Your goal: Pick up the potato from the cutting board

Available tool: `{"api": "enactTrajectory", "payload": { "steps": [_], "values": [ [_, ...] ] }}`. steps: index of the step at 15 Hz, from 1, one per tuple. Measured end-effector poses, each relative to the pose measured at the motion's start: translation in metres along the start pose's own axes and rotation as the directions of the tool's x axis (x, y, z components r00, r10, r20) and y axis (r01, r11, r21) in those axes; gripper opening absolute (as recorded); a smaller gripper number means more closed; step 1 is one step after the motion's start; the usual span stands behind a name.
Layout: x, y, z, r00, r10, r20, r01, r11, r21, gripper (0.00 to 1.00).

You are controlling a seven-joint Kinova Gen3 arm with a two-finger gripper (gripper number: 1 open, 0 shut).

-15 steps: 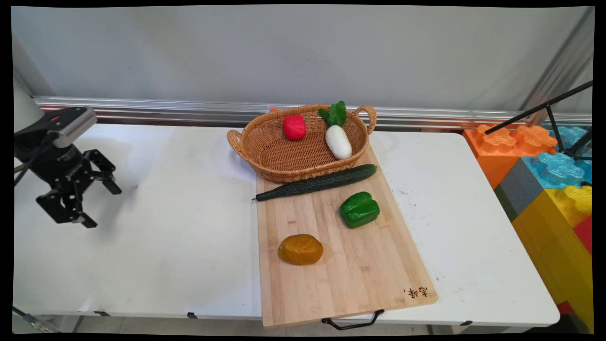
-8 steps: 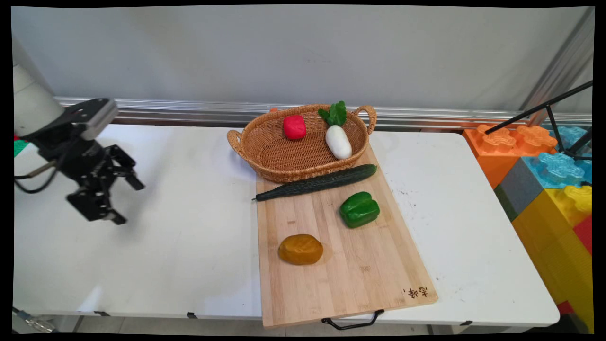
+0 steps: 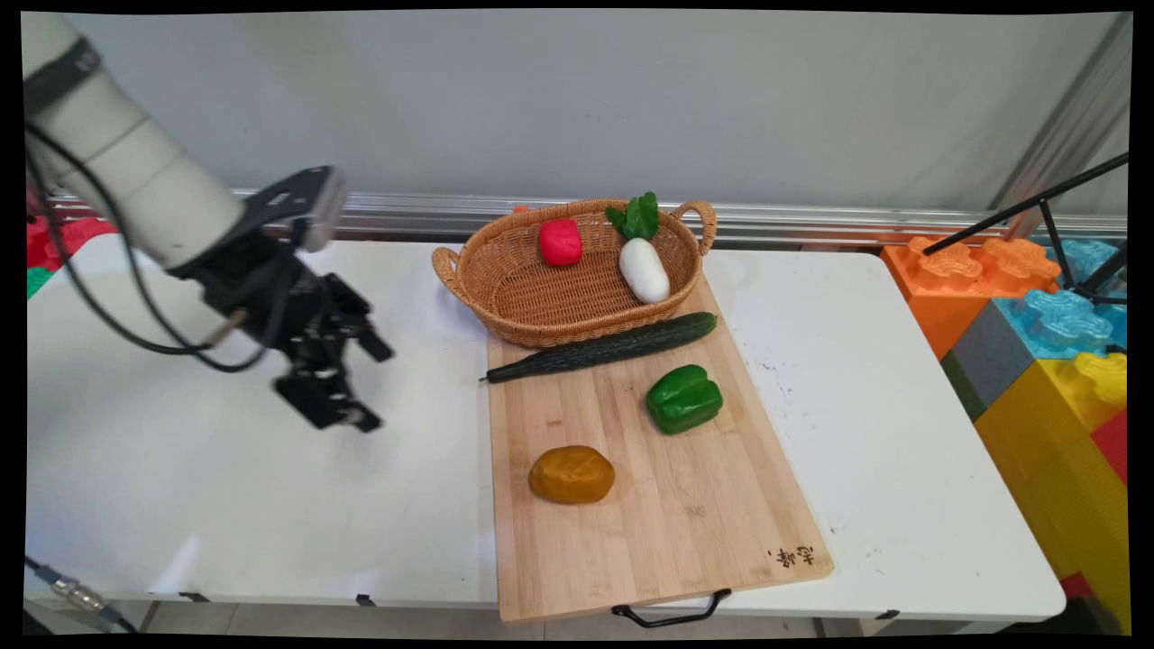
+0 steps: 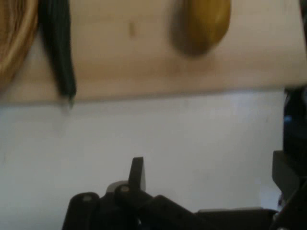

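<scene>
End effector (image 3: 374, 383) hangs over bare white surface (image 3: 225, 478), left of the cutting board (image 3: 649, 523); fingers spread apart, nothing btwn them, so open & empty. In hand view one finger (image 4: 137, 173) rises at lower centre, the other at the right edge, wide gap btwn. Nearest things: thin tip of the cucumber (image 3: 604, 347) & the board's left edge, both near but apart from it. White arm (image 3: 135, 180) comes in from upper left w/ black cables (image 3: 117, 315) hanging below it.

Board lies on the surface w/ black handle (image 3: 672, 615) at its near end, overhanging the surface edge. On the board: cucumber lying across the far part, touching or just beside the basket (image 3: 505, 279); green pepper (image 3: 683, 398) just in front of the cucumber, right side; brown potato (image 3: 572, 474) nearer the camera, left side, well apart from the pepper. Hand view shows the cucumber (image 4: 57, 48) tip, potato (image 4: 201, 24) & a bit of basket (image 4: 14, 43) along the top.

Wicker basket w/ 2 handles sits at the board's far end. Inside: red item (image 3: 560, 242) at the back, white radish (image 3: 644, 266) w/ green leaves to its right.

Right of the surface: big toy blocks (image 3: 1037, 315), orange, blue, yellow. Black tripod legs (image 3: 1046, 216) above them.
</scene>
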Motion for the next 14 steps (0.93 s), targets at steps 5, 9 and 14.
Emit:
{"api": "enactTrajectory", "payload": {
  "steps": [5,9,14],
  "values": [
    [0.059,0.02,0.025,0.998,-0.014,-0.053,0.015,1.0,0.005,1.0],
    [0.091,0.028,0.058,0.998,-0.012,-0.069,0.013,1.0,0.023,1.0],
    [0.096,0.03,0.098,0.999,0.002,-0.053,-0.001,1.0,0.025,1.0]
  ]
}}
